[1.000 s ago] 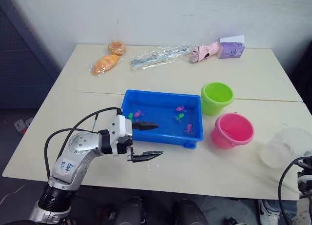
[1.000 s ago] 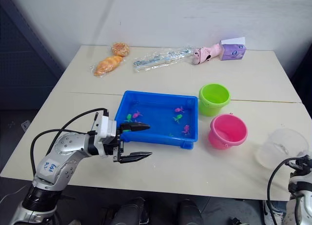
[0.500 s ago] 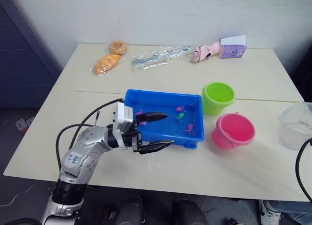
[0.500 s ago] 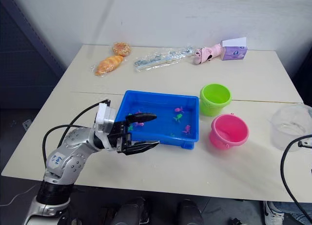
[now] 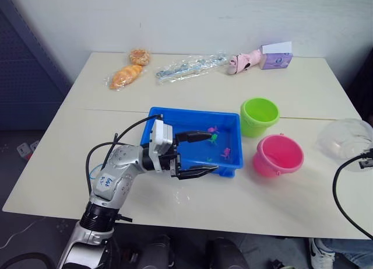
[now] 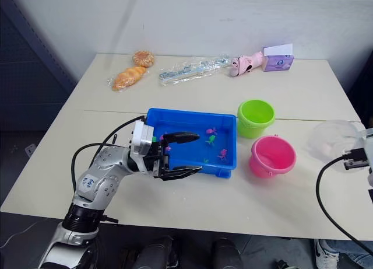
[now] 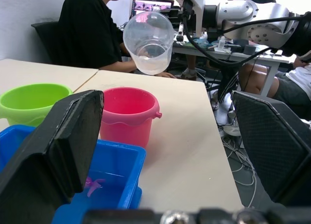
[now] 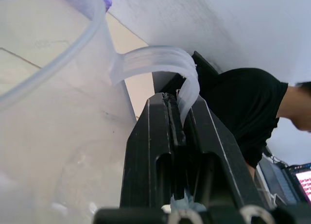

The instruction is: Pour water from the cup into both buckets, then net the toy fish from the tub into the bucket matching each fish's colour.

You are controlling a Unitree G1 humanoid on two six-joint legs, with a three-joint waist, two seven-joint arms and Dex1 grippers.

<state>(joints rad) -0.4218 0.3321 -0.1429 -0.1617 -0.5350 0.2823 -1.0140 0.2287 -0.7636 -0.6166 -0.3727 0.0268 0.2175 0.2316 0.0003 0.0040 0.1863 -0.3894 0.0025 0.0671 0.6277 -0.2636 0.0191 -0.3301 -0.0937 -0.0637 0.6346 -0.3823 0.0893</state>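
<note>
The clear cup [image 5: 346, 142] hangs tilted in the air to the right of the pink bucket [image 5: 278, 155], with a little water in it [image 7: 148, 45]. My right gripper [image 8: 176, 107] is shut on the cup's handle. The lime green bucket [image 5: 260, 116] stands behind the pink one. The blue tub [image 5: 193, 114] holds water and toy fish: several pink and green ones. My left gripper [image 5: 213, 152] is open over the tub's front edge, fingers pointing toward the buckets, holding nothing.
At the table's far edge lie two wrapped breads [image 5: 126, 76], a clear plastic packet [image 5: 189, 66], a pink toy [image 5: 243, 61] and a purple box [image 5: 275, 59]. A person in black [image 7: 95, 32] sits beyond the table's right side.
The right gripper has lifted the cup off the table and carried it up and toward the pink bucket. The left gripper has moved right, from the table to over the tub's front edge.
</note>
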